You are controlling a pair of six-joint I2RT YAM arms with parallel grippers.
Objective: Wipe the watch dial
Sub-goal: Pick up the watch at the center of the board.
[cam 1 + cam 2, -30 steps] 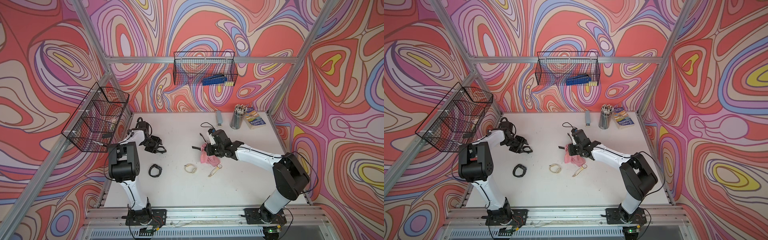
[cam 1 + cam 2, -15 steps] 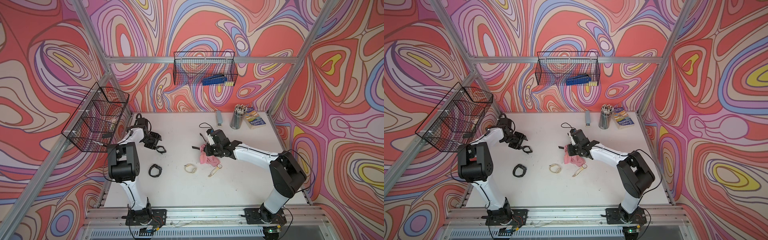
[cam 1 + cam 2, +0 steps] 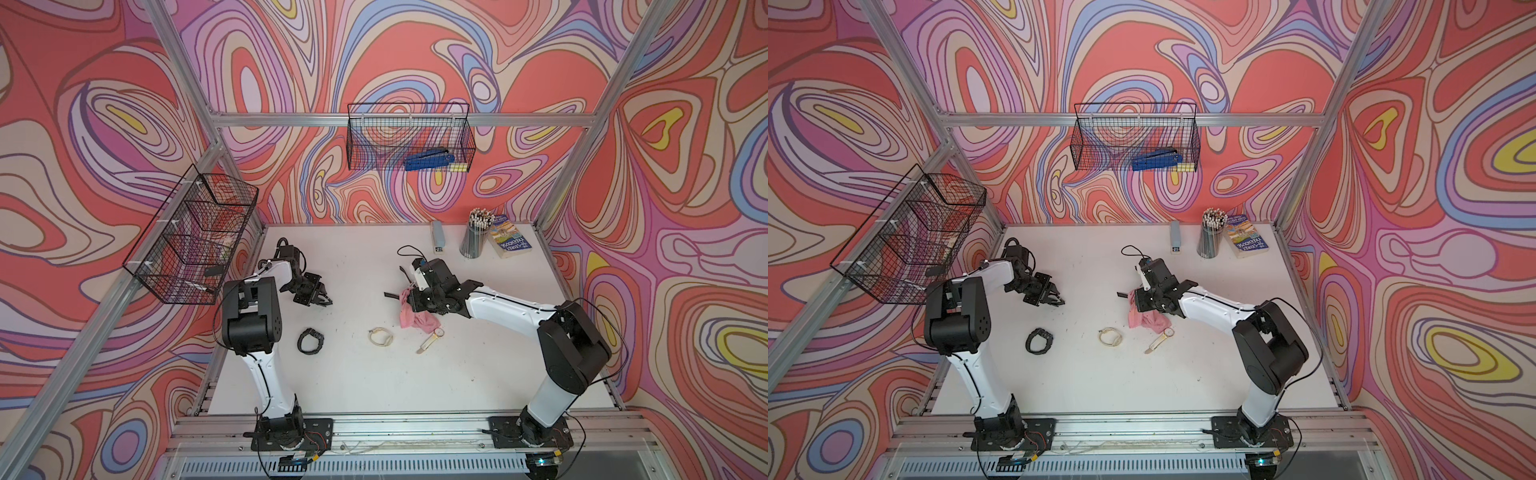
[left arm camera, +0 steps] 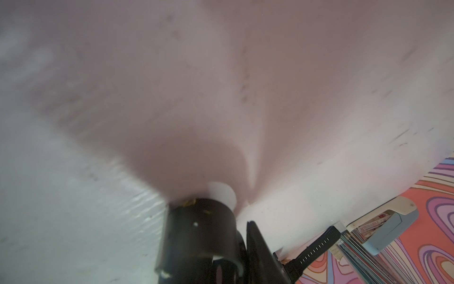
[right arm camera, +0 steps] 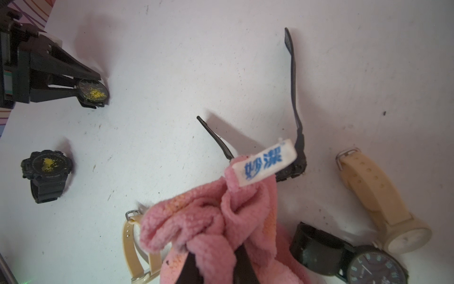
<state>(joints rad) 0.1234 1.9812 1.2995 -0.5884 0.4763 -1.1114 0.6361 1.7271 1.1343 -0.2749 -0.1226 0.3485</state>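
Cloth [image 5: 211,221] hangs from right pincer [image 5: 216,266] while left pincer [image 3: 322,300] grips stained watch [image 5: 94,91].

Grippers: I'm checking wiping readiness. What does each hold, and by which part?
The right gripper pinches the pink cloth at a bunched fold; left gripper clamps a dirty watch by its case edges.

The jaws of the left gripper [image 3: 323,299] have narrowed from a wide spread to a grip on the small black round watch [image 5: 93,91] with yellow specks on its dial, one finger on each side of the case. Half a second earlier this gripper was drawn back toward the far left, and the watch lay exposed on the white table [image 3: 374,374] just right of it. It has since advanced to the near right onto the watch. The right arm [image 3: 507,309] has shifted slightly left over the last second, carrying the pink terry cloth [image 5: 208,221] clamped in the right gripper [image 3: 411,302].
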